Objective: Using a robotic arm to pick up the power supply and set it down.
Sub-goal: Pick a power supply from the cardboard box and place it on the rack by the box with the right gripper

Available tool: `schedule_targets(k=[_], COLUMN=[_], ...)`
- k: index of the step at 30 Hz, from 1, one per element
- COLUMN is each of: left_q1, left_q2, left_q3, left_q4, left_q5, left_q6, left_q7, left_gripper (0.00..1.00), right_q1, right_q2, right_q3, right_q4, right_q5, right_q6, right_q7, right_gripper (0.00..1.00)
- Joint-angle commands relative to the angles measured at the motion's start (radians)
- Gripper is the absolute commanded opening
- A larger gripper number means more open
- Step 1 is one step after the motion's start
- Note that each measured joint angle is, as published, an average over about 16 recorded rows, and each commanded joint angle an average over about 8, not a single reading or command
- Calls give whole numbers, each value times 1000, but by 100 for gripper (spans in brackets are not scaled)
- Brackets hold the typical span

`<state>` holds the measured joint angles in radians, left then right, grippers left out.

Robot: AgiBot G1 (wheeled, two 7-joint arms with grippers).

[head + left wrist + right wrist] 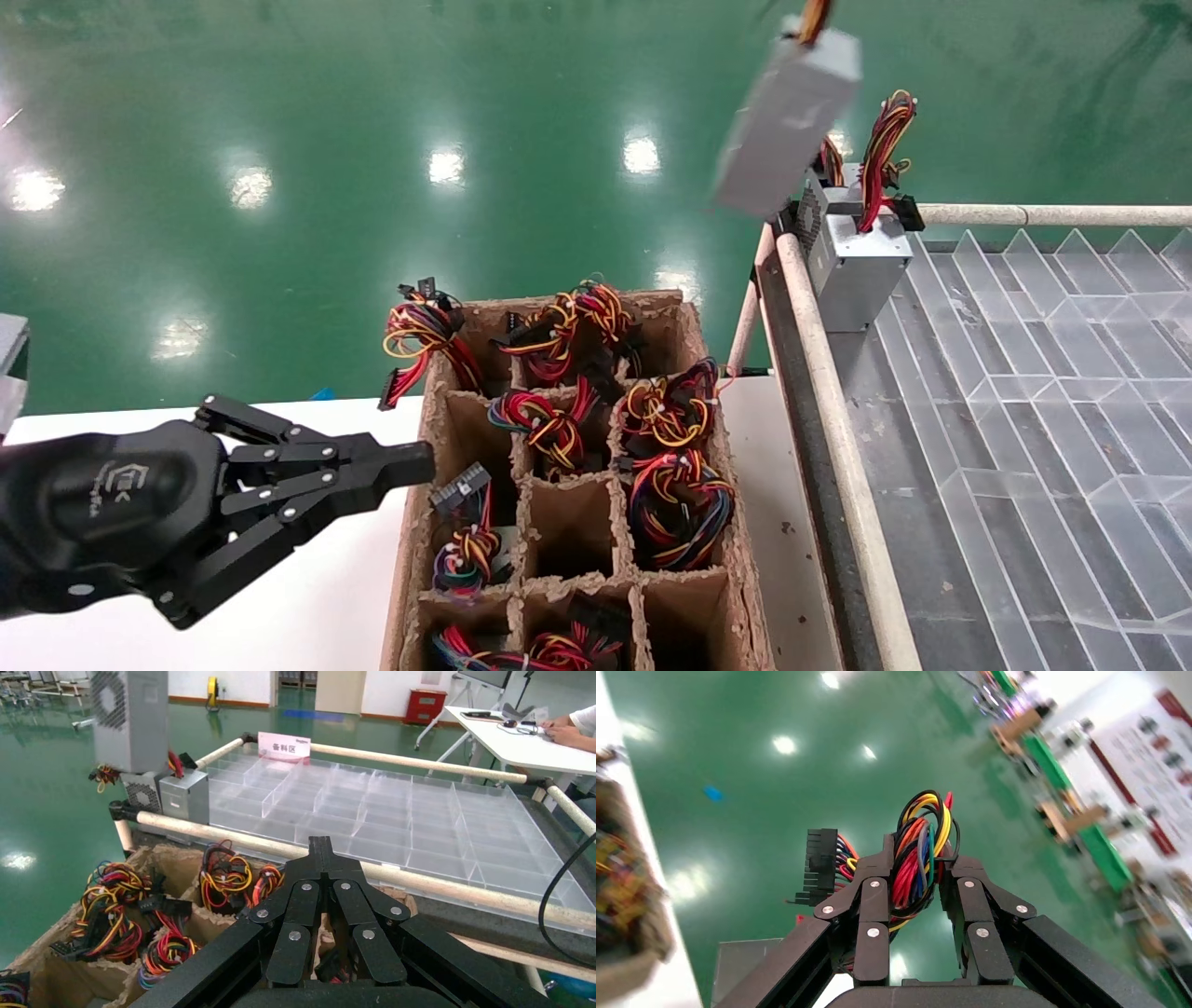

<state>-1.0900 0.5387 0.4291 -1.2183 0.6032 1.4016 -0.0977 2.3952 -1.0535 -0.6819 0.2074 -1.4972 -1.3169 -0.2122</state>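
Observation:
The power supply [787, 121], a silver-grey metal box, hangs tilted in the air above the far-left corner of the rack. It also shows in the left wrist view [130, 720], vent side visible. Its wire bundle [916, 857] of red, yellow, orange and black wires runs up between my right gripper's [918, 850] fingers, which are shut on it. A black connector [821, 864] sticks out beside them. That gripper is out of the head view. My left gripper [424, 463] is shut and empty at the left wall of the cardboard box [410, 559].
The cardboard box's compartments hold several power supplies with wire bundles [675, 503]. Another power supply [857, 261] stands on the rack's corner. A clear divided tray [1052, 401] fills the rack, framed by beige pipes [829, 401]. The box sits on a white table [317, 596].

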Motion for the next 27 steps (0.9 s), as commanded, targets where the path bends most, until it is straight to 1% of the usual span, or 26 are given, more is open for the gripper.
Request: schedule_targets(k=[1, 4, 11, 14, 19, 27], left_q1=[0, 0, 0, 0, 0, 0], left_q2=[0, 0, 0, 0, 0, 0], left_q3=[0, 0, 0, 0, 0, 0], left_q4=[0, 0, 0, 0, 0, 0], left_q5=[0, 0, 0, 0, 0, 0], left_q6=[0, 0, 0, 0, 0, 0], left_q7=[0, 0, 0, 0, 0, 0], left_gripper=[0, 0, 0, 0, 0, 0], right_q1=[26, 49, 66, 64, 60, 41], right_q2=[9, 20, 34, 35, 40, 44], right_q3=[-9, -18, -37, -43, -53, -88], right_q4=[-35, -76, -144, -162, -181, -197], right_q5=[-19, -41, -80, -90, -106, -156], right_q6=[11, 68, 250, 300, 335, 355], right_q7=[-22, -42, -70, -78, -93, -128], right_gripper=[0, 0, 0, 0, 0, 0])
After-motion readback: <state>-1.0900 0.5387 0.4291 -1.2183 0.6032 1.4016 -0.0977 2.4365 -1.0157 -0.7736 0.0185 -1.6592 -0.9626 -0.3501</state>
